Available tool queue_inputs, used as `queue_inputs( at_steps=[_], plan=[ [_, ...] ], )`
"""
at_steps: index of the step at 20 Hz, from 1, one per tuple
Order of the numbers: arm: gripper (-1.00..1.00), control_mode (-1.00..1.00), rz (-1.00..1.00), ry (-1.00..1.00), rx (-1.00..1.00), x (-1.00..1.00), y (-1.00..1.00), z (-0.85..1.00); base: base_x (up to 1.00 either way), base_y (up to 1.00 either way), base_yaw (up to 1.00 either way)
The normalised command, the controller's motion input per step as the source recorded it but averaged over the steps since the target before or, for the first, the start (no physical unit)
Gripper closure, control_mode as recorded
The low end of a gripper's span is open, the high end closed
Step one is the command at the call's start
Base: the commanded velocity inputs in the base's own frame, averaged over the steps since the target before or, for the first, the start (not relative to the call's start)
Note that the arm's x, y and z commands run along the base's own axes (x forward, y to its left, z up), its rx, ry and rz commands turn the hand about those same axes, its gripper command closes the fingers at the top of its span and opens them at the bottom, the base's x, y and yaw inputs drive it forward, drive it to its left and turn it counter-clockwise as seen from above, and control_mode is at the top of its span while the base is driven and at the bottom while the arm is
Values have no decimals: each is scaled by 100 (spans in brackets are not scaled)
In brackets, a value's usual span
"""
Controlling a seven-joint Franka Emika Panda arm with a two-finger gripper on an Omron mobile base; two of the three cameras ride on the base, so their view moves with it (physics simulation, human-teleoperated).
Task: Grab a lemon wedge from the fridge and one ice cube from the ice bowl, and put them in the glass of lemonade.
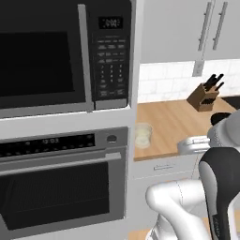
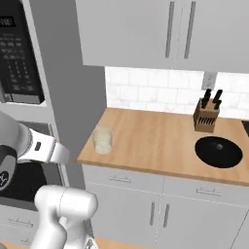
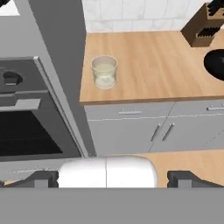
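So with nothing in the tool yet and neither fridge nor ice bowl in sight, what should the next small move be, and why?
Probably drive the base on to look for the fridge. The tool stands open and empty, well short of the counter. The glass of lemonade sits near the counter's left edge beside the oven column, and a knife block and a black round plate are the other things on it, so there is nothing to grab here.

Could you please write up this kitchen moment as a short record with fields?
Glass: short clear tumbler of pale yellow lemonade, upright at the left end of the wooden counter, beside the grey oven column.
Knife block: brown wooden block with black-handled knives, at the back of the counter against the white tiles.
Black disc: round black plate-like object, right of the glass, near the counter's front.
Claw: dark fingertips wide apart, empty, well short of the counter.
Appliances: black microwave above black wall oven.
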Motion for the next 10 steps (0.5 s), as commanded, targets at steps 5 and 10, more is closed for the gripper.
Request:
queue_inputs(
  at_steps=[5,10],
  plan=[
    [-100,100,0,0,0,0,0,0,-42,97,0],
    [-100,100,0,0,0,0,0,0,-11,100,0]
  ],
)
